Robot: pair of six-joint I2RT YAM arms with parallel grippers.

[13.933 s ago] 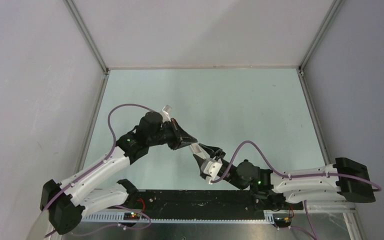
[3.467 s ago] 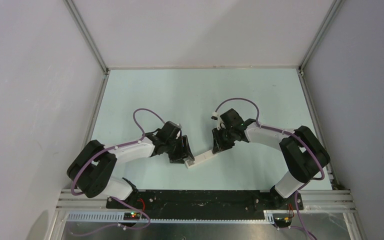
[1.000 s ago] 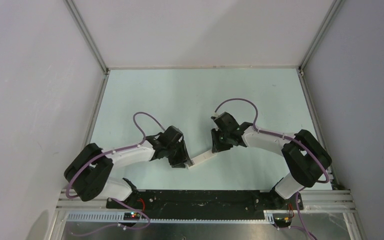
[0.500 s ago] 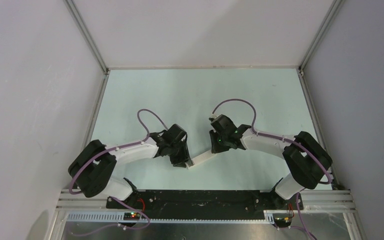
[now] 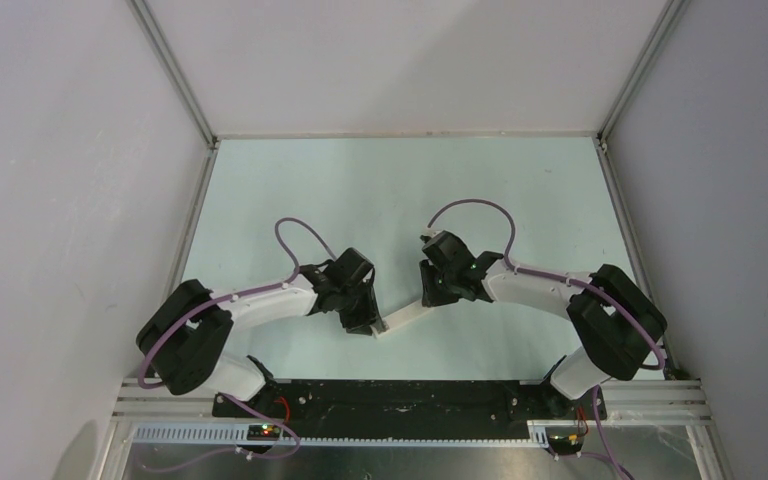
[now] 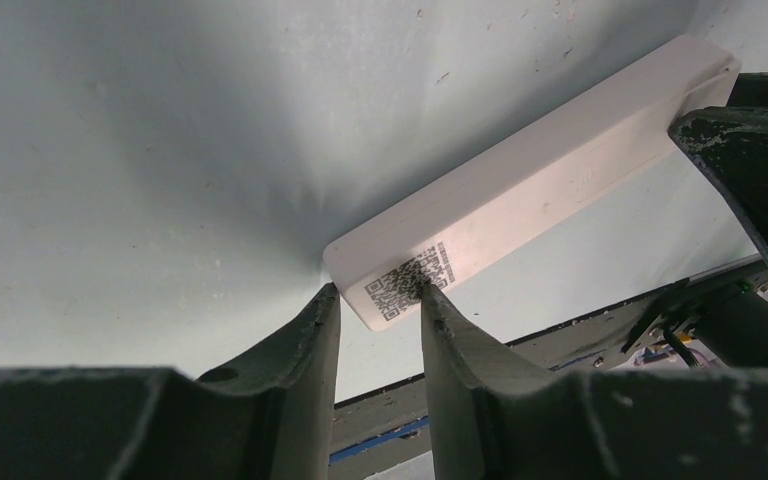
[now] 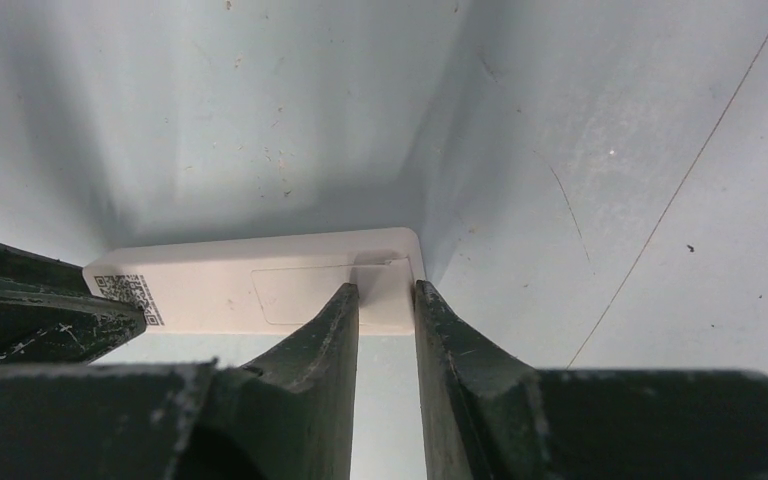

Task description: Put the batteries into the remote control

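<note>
Slim white rectangular remote control (image 5: 407,317) lies back-up on the table (image 5: 400,190); left tool (image 6: 378,292) and right tool (image 7: 385,290), narrowly parted, straddle its ends.

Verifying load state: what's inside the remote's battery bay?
Not visible. The remote control shows its back, QR label facing the camera; its bay cover looks shut, hiding whatever is inside. No batteries in view.

2 white arms (image 5: 260,305), black joints (image 5: 188,335), purple cables (image 5: 470,202)

L pincer (image 6: 378,295), R pincer (image 7: 385,292): low, slightly parted.
</note>
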